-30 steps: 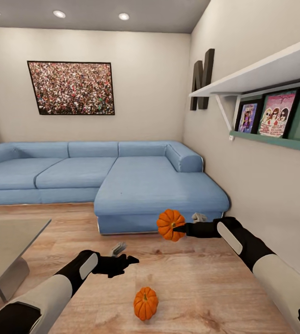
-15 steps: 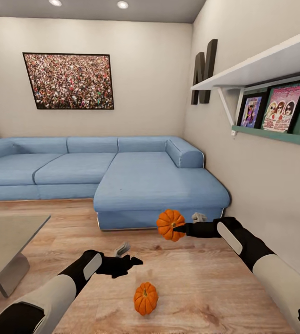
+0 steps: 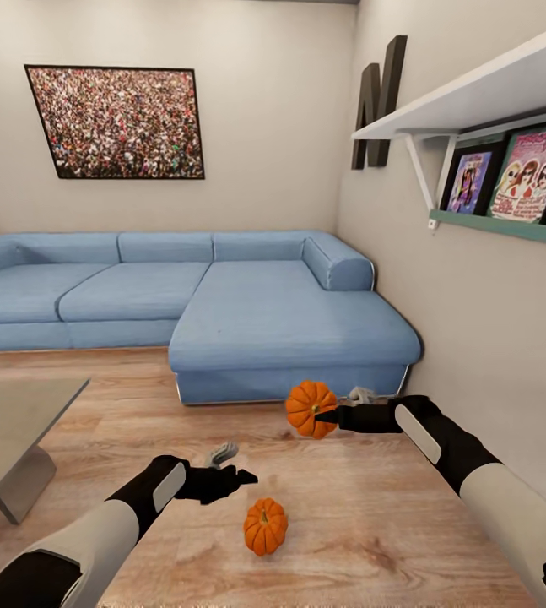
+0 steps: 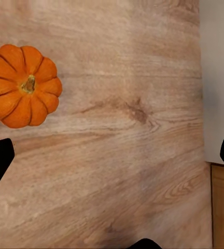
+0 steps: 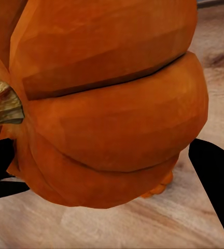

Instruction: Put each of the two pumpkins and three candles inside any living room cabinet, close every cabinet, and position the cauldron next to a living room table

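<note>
One orange pumpkin (image 3: 309,407) hangs in the air above the light wooden surface (image 3: 374,523), with my right gripper (image 3: 321,415) shut on it. In the right wrist view this pumpkin (image 5: 112,104) sits between the black fingers (image 5: 215,176). The second pumpkin (image 3: 265,526) stands upright on the wooden surface. My left gripper (image 3: 240,479) hovers open just above and to its left, apart from it. In the left wrist view that pumpkin (image 4: 23,85) lies off to one side of the wide-open left gripper (image 4: 112,155). The grey glossy table (image 3: 11,422) is at the left edge.
A blue corner sofa (image 3: 264,321) stretches across the back, on the wood floor (image 3: 129,397). The right wall (image 3: 492,338) runs close beside my right arm, carrying a white shelf (image 3: 475,101) with framed pictures (image 3: 526,173). A large picture (image 3: 116,122) hangs on the far wall.
The whole view has shifted, so the camera has moved: the ceiling has left the picture. My left gripper has edged slightly towards the standing pumpkin. The right gripper still holds its pumpkin.
</note>
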{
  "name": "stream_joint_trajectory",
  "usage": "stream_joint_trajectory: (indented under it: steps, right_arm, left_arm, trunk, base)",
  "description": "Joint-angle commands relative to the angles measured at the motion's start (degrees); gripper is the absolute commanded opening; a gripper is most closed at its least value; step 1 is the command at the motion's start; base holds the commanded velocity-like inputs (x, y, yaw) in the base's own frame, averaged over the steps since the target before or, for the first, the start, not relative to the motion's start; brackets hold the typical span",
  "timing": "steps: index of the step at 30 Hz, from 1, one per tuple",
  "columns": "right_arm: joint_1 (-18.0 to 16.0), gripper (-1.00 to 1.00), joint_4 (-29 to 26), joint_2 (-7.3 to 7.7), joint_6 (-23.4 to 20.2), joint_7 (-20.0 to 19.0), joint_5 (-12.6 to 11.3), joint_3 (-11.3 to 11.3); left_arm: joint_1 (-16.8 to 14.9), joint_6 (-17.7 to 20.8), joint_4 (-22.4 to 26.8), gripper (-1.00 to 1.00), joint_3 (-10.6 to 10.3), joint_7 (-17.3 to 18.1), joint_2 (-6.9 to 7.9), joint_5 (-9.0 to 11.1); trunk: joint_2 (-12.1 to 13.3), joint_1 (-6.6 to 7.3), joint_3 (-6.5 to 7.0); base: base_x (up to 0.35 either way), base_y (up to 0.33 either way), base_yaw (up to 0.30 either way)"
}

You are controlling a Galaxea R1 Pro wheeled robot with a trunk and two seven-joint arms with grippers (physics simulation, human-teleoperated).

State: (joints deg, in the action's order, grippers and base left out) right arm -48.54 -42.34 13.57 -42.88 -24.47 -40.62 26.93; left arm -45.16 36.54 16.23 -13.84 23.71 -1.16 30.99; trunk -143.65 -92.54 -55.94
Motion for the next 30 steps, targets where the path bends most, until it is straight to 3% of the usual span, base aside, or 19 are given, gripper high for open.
stream_joint_trajectory:
  steps: [1, 14, 21, 30]
  right_arm:
    - [-0.1, -1.00, 0.0, 0.06, -0.1, -0.1, -0.2, 0.1]
    - [-0.1, -1.00, 0.0, 0.06, 0.0, 0.0, -0.1, 0.3]
    - [-0.1, -1.00, 0.0, 0.06, -0.1, 0.0, -0.1, 0.2]
    - [-0.1, -1.00, -0.1, 0.06, -0.1, -0.1, 0.0, 0.1]
  left_arm:
    - [0.0, -0.3, 0.0, 1.00, -0.2, 0.1, 0.05, 0.0]
    - [0.0, -0.3, 0.0, 1.00, -0.1, 1.2, 0.09, -1.1]
    - [0.0, 3.7, 0.3, 1.00, 0.1, 2.1, 0.08, -0.8]
    - [0.0, 4.1, 0.3, 1.00, 0.2, 1.9, 0.03, -1.0]
  trunk:
    - [0.0, -0.01, -0.28]
    - [-0.2, -0.34, -3.16]
    - [-0.3, -0.52, -4.72]
    - [-0.4, -0.76, -6.71]
  base:
    - [0.000, 0.000, 0.000]
    - [0.000, 0.000, 0.000]
    - [0.000, 0.000, 0.000]
    - [0.000, 0.000, 0.000]
